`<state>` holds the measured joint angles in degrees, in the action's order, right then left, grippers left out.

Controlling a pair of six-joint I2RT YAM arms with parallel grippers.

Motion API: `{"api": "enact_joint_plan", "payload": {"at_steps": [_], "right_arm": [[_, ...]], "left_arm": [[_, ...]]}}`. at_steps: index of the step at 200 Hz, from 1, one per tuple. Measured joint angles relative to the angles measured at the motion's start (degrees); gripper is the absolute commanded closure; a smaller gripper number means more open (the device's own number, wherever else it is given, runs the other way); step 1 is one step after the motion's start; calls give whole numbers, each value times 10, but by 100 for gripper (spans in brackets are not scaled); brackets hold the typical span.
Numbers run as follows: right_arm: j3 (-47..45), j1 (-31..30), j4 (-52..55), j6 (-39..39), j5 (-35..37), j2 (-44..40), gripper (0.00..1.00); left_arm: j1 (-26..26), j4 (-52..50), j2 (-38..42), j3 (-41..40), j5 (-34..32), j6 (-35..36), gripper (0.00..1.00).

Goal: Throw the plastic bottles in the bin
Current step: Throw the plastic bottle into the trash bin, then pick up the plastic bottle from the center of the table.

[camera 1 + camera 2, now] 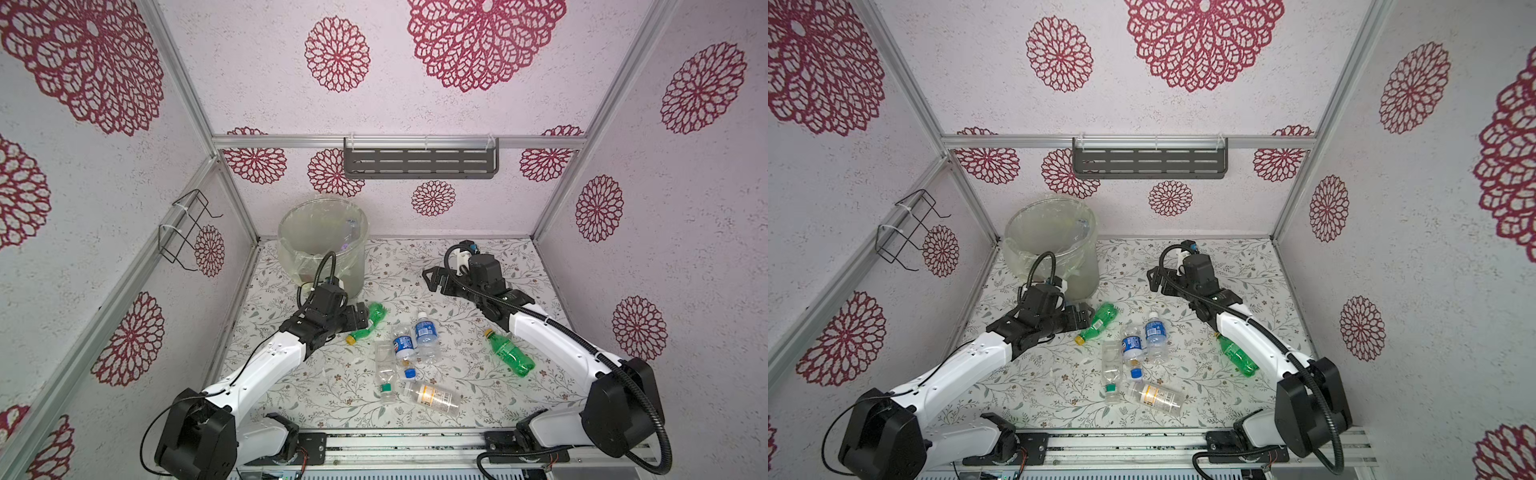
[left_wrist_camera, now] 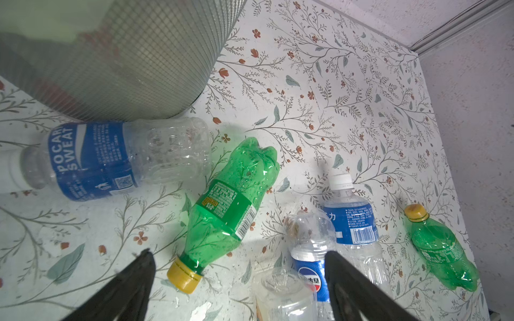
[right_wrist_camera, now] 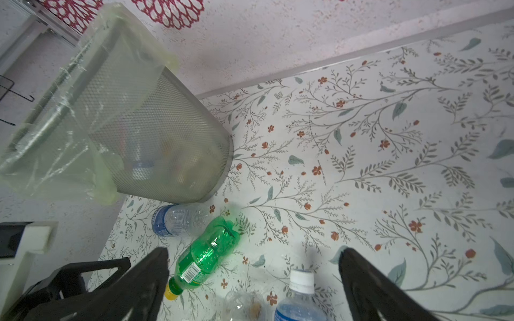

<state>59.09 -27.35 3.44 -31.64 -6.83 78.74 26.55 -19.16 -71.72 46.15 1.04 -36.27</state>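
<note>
Seven plastic bottles (image 1: pixel 1133 347) lie on their sides across the floral-patterned tabletop (image 1: pixel 316 395), none held. The left gripper (image 1: pixel 360 316), jaws spread wide and empty, hangs low just beside the cap end of a green bottle with a yellow cap (image 1: pixel 368 322), whose cap shows between the two black fingers (image 2: pixel 133 280) in the left wrist view. Behind it, in the table's far left corner, stands the round grey-green mesh bin (image 1: pixel 353 266), lined with a thin clear bag (image 3: pixel 55 161) folded over the rim, with at least one clear bottle (image 1: pixel 351 230) showing inside. A clear bottle with a blue Pocari Sweat label (image 2: pixel 111 158) lies just beside the bin's foot, hidden under the left arm (image 1: pixel 270 361) in both top views. At mid-table a blue-labelled bottle with a white cap (image 1: pixel 424 334), a Pepsi-labelled bottle with a blue cap (image 1: pixel 402 349) and an unlabelled clear bottle with a green cap (image 1: pixel 385 372) lie bunched together, with a clear bottle bearing a white-and-yellow label (image 1: pixel 434 399) nearer the front edge. A second green bottle (image 1: pixel 509 353) rests close to the right arm (image 1: pixel 540 332). The right gripper (image 1: pixel 431 280), likewise wide open and empty, hovers over bare table to the right of the bin, touching no bottle.
</note>
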Motion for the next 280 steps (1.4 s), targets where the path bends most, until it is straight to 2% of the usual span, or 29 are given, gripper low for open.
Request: {"api": "enact_joint_plan", "payload": {"at_steps": [86, 209, 280], "right_arm": [[-52, 7, 29, -6, 19, -46, 1], [-54, 9, 33, -13, 21, -46, 1], [-54, 10, 33, -14, 20, -45, 1]], "left_arm": [[12, 21, -65, 22, 13, 5, 3], [28, 31, -161, 61, 12, 31, 0], [41, 24, -202, 83, 7, 47, 4]]}}
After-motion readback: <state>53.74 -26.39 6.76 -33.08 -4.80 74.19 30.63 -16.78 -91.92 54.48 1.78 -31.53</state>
